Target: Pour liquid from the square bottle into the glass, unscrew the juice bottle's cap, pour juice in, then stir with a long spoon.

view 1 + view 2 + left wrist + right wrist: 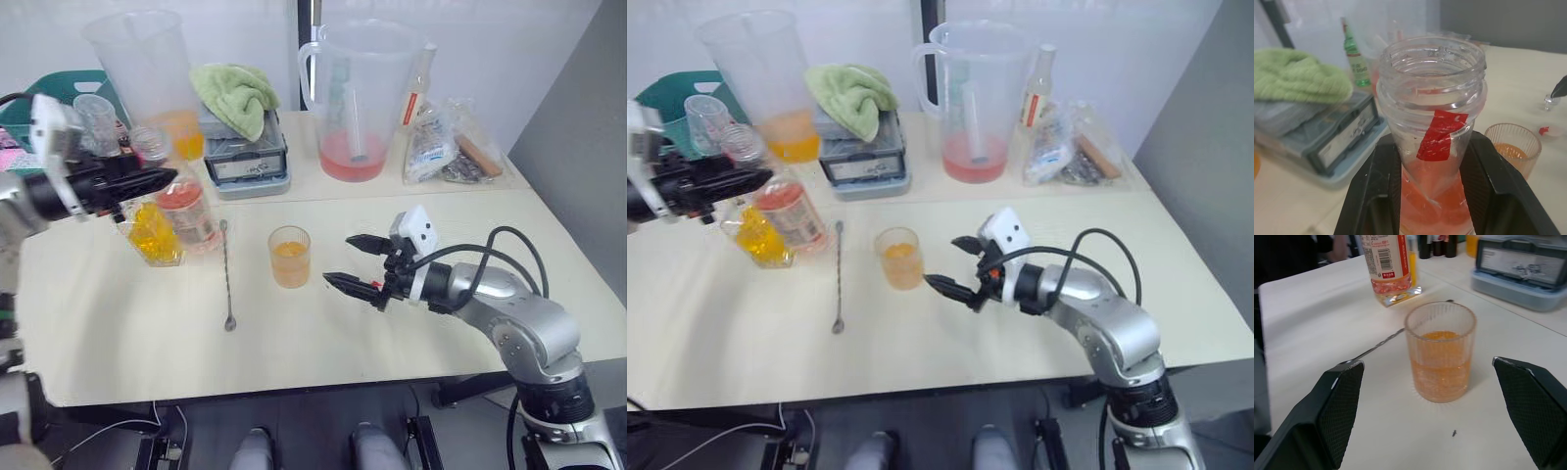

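The glass, ribbed and about half full of orange liquid, stands mid-table. Just right of it my right gripper is open, its fingers spread wider than the glass and not touching it. At the left, my left gripper is shut on the neck of the juice bottle, which is upright with pink-red juice filling most of its body. Its threaded mouth is bare; the cap is on the table by my right gripper. The square bottle of yellow liquid stands right beside the juice bottle. The long spoon lies flat between the bottles and the glass.
Two big clear pitchers stand at the back, with a green towel on a grey box between them. A plastic bag lies back right. A green basket and small glasses are back left.
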Robot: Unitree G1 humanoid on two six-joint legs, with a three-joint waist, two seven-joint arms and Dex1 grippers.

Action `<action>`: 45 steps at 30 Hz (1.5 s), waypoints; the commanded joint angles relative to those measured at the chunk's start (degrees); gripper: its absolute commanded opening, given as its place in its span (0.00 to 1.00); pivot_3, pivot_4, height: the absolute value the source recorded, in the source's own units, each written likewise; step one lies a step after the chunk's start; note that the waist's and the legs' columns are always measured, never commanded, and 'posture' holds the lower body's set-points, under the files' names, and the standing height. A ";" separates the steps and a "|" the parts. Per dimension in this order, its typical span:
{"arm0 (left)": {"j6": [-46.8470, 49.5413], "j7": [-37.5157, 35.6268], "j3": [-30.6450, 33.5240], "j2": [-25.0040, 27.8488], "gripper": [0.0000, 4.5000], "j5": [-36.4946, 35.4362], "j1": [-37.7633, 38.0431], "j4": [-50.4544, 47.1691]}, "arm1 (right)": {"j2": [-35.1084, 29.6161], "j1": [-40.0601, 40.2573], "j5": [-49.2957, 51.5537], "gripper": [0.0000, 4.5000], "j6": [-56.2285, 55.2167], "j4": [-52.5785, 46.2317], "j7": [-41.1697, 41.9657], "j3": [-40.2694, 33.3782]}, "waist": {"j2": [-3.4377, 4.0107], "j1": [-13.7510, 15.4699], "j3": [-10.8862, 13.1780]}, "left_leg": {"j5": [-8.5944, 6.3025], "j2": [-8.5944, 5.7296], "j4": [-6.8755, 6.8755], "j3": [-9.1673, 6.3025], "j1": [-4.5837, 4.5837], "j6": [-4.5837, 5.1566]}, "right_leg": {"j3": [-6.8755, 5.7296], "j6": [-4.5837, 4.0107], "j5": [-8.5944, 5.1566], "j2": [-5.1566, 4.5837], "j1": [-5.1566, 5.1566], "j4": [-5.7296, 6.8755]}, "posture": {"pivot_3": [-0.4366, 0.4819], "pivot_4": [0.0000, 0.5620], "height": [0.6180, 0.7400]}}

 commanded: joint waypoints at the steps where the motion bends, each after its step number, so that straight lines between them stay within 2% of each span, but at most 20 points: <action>1: 4.51 -0.68 11.69 3.45 0.30 -3.64 7.40 -4.77 | -2.09 -2.19 1.25 0.99 -3.44 1.66 8.34 0.46 | 0.00 0.38 0.00 | 0.00 0.00 0.02 0.01 -0.02 0.00 | 0.01 0.00 0.00 0.00 0.00 -0.04 | 0.48 0.27 1.00; 3: 6.18 -1.34 15.89 4.35 0.30 -4.20 12.30 -5.77 | -2.70 -3.04 0.91 0.99 -4.21 3.03 11.09 1.02 | 0.00 0.52 0.00 | 0.00 0.03 0.00 0.05 0.00 0.00 | 0.03 0.00 0.00 0.00 0.01 -0.09 | 0.48 0.27 1.00; 7: 6.05 -1.44 20.37 5.62 0.30 -2.43 18.11 -4.64 | -2.62 -4.44 0.10 0.99 -5.41 4.98 13.71 2.06 | -0.02 1.17 0.01 | 0.00 0.05 -0.01 0.06 0.00 -0.01 | 0.01 -0.01 0.00 0.01 0.00 -0.09 | 0.48 0.27 1.00; 11: 2.99 -1.47 21.02 7.03 0.30 0.49 19.29 0.07 | -1.91 -5.16 -0.52 0.99 -5.84 5.57 14.10 2.79 | -0.05 2.16 0.01 | 0.00 0.05 0.01 0.07 0.00 -0.02 | 0.03 -0.01 0.00 0.00 0.01 -0.14 | 0.48 0.27 1.00; 18: -8.51 -0.55 11.42 8.09 0.30 9.19 5.64 16.40 | -0.77 -4.11 -1.51 0.99 -5.55 4.19 12.09 3.23 | -0.19 2.96 -0.01 | 0.02 0.03 0.04 0.08 -0.04 -0.04 | 0.00 -0.01 0.00 0.00 0.00 -0.13 | 0.48 0.27 1.00; 23: -16.45 1.36 3.28 4.65 0.30 16.31 -7.49 28.87 | -0.24 -2.60 -1.12 0.99 -4.61 1.79 10.21 2.97 | -0.22 3.20 -0.02 | 0.02 0.02 0.05 0.08 -0.04 -0.05 | 0.00 -0.01 0.00 0.00 -0.01 -0.10 | 0.48 0.27 1.00; 28: -24.52 5.73 -0.20 1.16 0.30 21.68 -16.66 40.57 | 0.07 -1.68 -0.69 0.99 -3.68 0.06 8.21 2.54 | -0.24 2.70 -0.03 | 0.03 0.02 0.05 0.06 -0.06 -0.05 | -0.06 -0.01 0.00 0.00 -0.03 -0.06 | 0.48 0.27 1.00; 34: -29.89 8.52 -0.68 -1.33 0.30 24.19 -19.16 48.70 | -0.15 -0.86 -0.22 0.99 -2.72 -1.29 6.48 2.10 | -0.27 1.70 -0.03 | 0.03 0.02 0.03 0.05 -0.05 -0.05 | -0.05 -0.01 0.00 0.00 -0.11 0.05 | 0.48 0.27 1.00; 42: -27.13 8.27 1.10 -1.20 0.30 23.55 -18.90 51.48 | -0.71 -0.54 0.47 0.99 -2.08 -1.86 5.45 1.53 | -0.28 1.77 -0.04 | 0.03 0.02 0.06 0.06 -0.07 -0.05 | -0.04 -0.01 0.00 0.00 -0.29 0.38 | 0.48 0.27 1.00; 44: -26.72 8.68 2.42 -0.73 0.49 22.85 -19.34 51.72 | -0.70 -0.57 0.44 1.00 -2.14 -1.61 5.31 1.58 | -0.27 1.77 -0.04 | 0.03 0.02 0.06 0.06 -0.06 -0.05 | -0.04 -0.01 0.00 0.00 -0.29 0.39 | 0.48 0.27 1.00; 45: -26.65 8.68 2.78 -0.54 0.54 22.73 -19.49 51.72 | -0.70 -0.58 0.42 1.00 -2.18 -1.55 5.26 1.61 | -0.28 1.77 -0.04 | 0.03 0.02 0.06 0.06 -0.06 -0.05 | -0.04 0.00 0.00 0.00 -0.30 0.39 | 0.48 0.27 1.00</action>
